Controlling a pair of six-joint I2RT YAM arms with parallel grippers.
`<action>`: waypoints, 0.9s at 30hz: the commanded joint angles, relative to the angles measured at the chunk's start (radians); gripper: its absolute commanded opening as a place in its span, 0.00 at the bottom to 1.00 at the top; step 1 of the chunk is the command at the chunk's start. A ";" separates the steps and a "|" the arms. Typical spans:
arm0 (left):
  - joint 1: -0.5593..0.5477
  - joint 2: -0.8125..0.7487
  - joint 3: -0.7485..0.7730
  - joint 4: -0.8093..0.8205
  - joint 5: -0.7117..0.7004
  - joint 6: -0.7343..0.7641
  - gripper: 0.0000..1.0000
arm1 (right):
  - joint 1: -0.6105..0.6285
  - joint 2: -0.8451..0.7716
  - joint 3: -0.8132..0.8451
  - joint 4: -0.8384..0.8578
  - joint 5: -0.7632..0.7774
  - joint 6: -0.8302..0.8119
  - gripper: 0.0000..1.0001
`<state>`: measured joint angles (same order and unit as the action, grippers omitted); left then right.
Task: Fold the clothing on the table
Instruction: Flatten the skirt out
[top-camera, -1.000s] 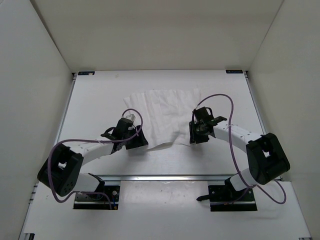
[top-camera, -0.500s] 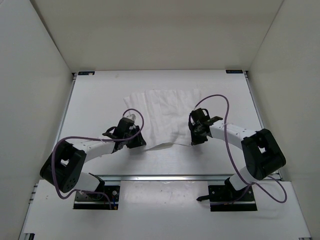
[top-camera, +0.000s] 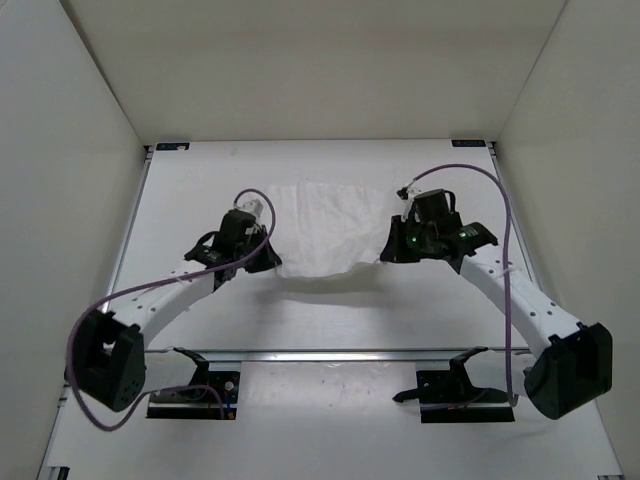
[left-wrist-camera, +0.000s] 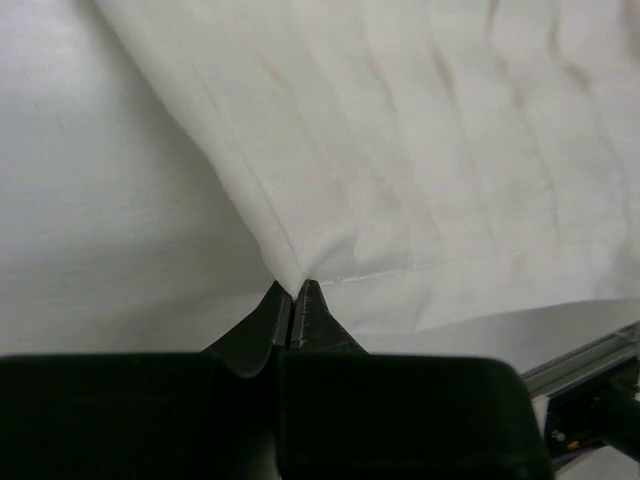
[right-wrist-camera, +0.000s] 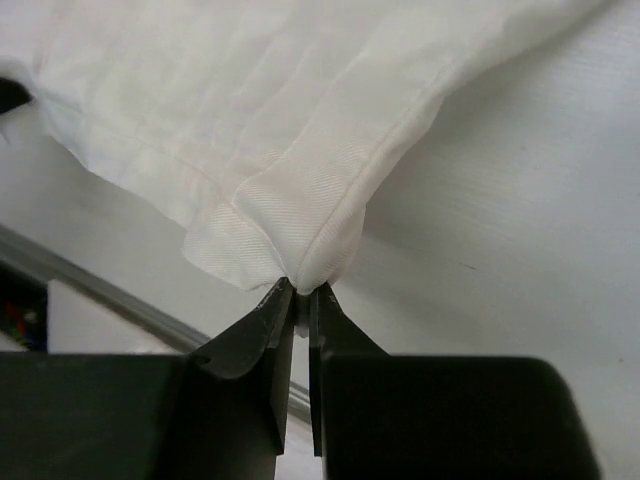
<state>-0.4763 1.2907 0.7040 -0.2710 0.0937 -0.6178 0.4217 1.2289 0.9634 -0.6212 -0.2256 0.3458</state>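
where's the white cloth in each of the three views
Top external: the clothing sits at the centre of the frame.
Left wrist: it fills the upper right, with a corner pinched in the left hand.
Right wrist: it fills the upper left, with a corner pinched in the right hand.
Shared landmark: the near metal rail.

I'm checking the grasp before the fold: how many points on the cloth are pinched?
2. The left gripper, jaws shut, pinches the clothing at its near-left corner; the right gripper, jaws shut, pinches its near-right corner. None seem hidden.
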 joint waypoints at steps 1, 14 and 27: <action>0.013 -0.143 0.159 -0.147 -0.020 0.061 0.00 | -0.023 -0.104 0.113 -0.081 -0.109 -0.045 0.00; 0.097 -0.375 0.508 -0.430 0.135 0.101 0.00 | -0.017 -0.261 0.364 -0.237 -0.291 0.036 0.00; 0.275 0.310 1.318 -0.575 0.163 0.257 0.00 | -0.099 0.410 1.298 -0.317 -0.242 -0.073 0.00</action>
<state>-0.2321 1.5948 1.7378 -0.7776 0.2386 -0.4122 0.3462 1.6470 1.9659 -0.9005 -0.4843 0.3172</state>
